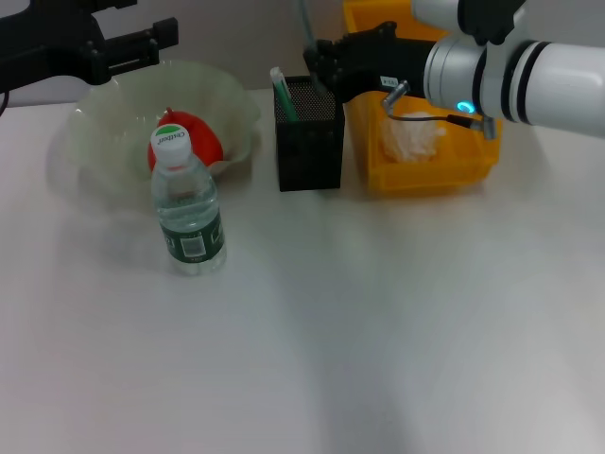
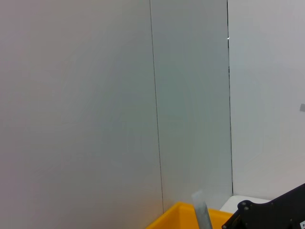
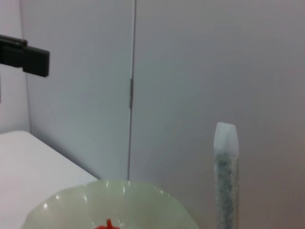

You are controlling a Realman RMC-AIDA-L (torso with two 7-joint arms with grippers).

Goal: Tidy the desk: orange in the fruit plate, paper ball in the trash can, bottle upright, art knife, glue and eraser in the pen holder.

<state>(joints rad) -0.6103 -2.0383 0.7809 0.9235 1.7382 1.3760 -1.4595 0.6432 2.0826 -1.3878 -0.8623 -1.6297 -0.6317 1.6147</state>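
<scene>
Right end effector (image 1: 317,64), gripping a thin stick, hovers just above pen holder (image 1: 309,137).

Orange (image 1: 194,135) half hidden behind bottle (image 1: 188,210); left gripper (image 1: 142,43) cut off.

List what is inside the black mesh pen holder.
From the head view, the pen holder shows one white-and-green stick-like item poking out at its left corner. The right gripper hovers above it; mesh walls hide anything lower down.
</scene>
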